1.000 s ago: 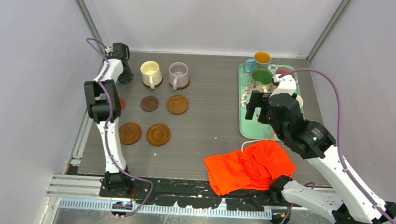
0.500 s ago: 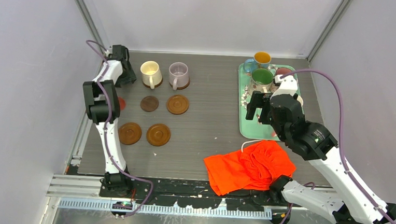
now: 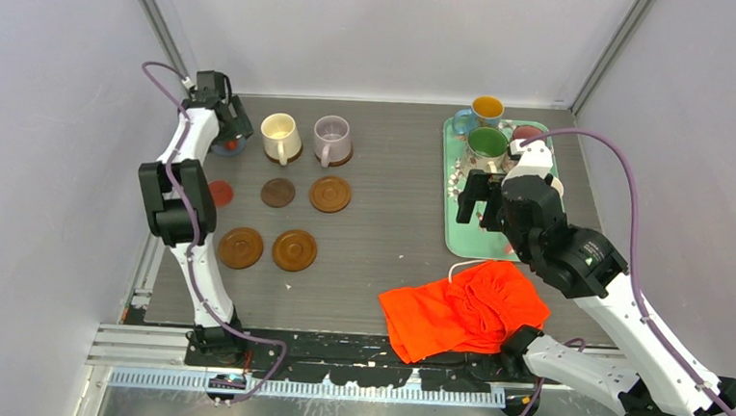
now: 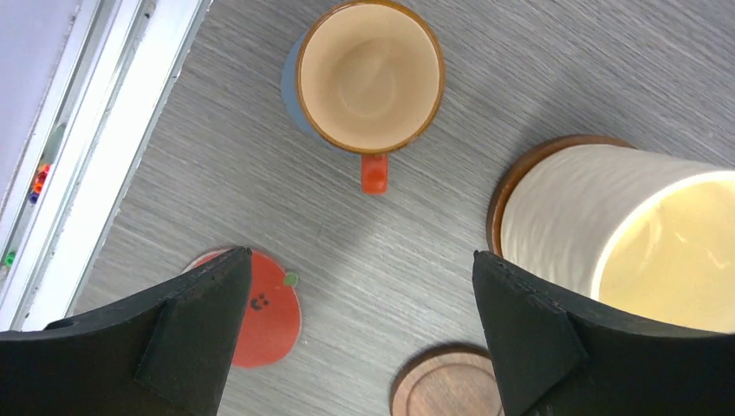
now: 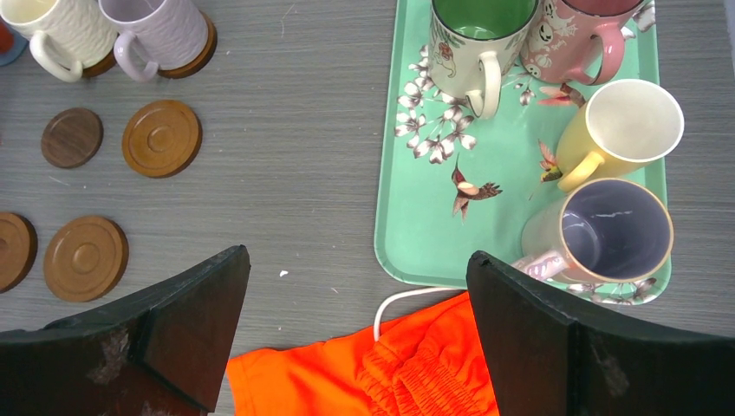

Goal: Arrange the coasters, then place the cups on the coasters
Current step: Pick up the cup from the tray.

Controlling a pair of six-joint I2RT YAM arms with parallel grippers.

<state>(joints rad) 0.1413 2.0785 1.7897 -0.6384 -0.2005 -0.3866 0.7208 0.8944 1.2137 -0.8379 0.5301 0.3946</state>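
The left gripper is hanging spread wide and empty above the tiny orange-handled cup. The cup seems to be sitting on the blue coaster, though only a sliver of blue is showing. Beside it the cream mug and the lilac mug are standing on wooden coasters, so three cups are looking done. Four wooden coasters and the red-orange coaster are lying bare on the bench. The right gripper, also spread and empty, is hovering by the near edge of the teal tray, where the remaining mugs are waiting. An orange cloth is lying near the tray, well apart from the coasters and blocking nothing.
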